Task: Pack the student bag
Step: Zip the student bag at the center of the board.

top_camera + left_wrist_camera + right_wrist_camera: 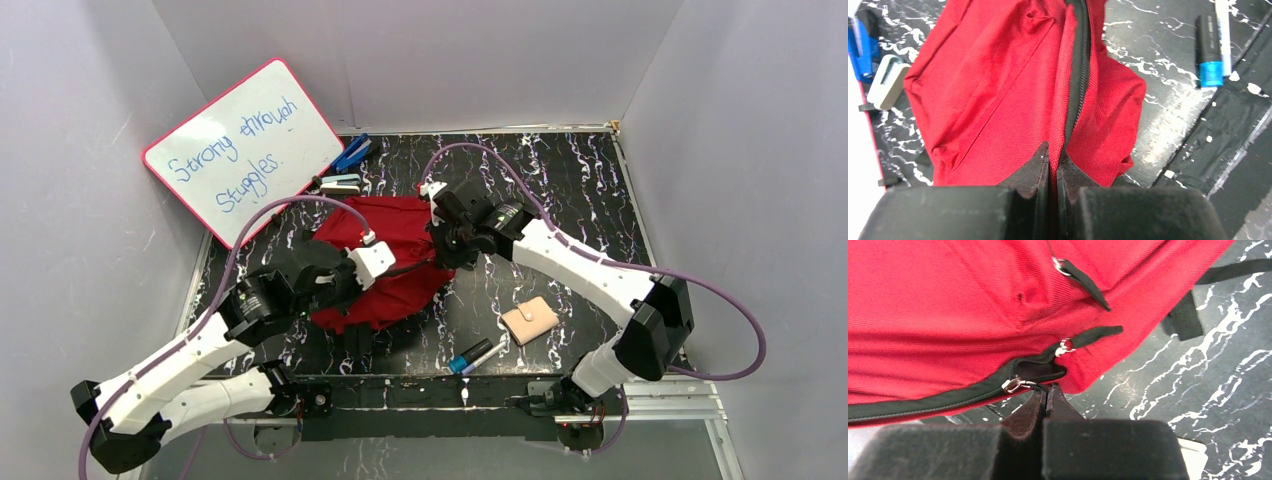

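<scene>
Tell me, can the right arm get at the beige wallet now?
Probably not yet: the right gripper is shut on the zipper pull of the student bag. The wallet lies uncovered beside that arm, so after letting go it likely could.

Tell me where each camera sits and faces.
Top external: above, behind the robot, looking down; left arm, right arm and student bag show.
Left wrist: on the left arm, facing along the bag's zipper; left claw shut on fabric.
Right wrist: on the right arm, facing the bag's edge; right claw shut on a zipper pull.
Shared: top and left wrist both show the blue-capped marker.
</scene>
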Robot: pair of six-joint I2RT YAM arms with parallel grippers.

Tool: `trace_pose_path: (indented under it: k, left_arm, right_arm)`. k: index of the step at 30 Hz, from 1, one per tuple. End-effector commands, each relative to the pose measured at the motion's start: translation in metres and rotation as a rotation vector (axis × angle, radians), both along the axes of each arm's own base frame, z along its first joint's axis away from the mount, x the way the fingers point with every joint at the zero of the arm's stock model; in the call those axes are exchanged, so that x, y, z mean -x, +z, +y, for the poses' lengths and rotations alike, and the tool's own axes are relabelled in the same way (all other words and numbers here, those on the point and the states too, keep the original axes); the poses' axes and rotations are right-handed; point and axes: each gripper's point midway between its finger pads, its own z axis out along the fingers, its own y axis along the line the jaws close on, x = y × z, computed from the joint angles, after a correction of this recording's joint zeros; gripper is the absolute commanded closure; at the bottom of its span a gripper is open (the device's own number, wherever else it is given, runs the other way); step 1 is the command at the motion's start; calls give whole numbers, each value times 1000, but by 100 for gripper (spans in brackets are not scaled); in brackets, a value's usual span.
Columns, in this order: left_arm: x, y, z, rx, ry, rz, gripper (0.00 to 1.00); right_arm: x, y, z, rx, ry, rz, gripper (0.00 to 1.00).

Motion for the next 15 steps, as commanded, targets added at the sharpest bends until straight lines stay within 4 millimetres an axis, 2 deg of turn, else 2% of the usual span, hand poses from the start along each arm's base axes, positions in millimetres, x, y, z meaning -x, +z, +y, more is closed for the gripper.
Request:
trace_pose_path:
  k: [1,8,12,15]
  left_arm:
    - [-12,55,50,36,200,-183,100]
    - [-17,93,84,139,363,-316,100]
    - [-15,97,86,169,363,-333,100]
    - [-14,91,80,160,333,-313,100]
  right_arm:
    - [-37,-36,-82,316,-207,-66,100]
    - [-54,-52,-104,378,-315,-61,100]
    - [-73,-51,-100,345,-341,-86,100]
    - [-85,-45,-88,305,-330,-99,100]
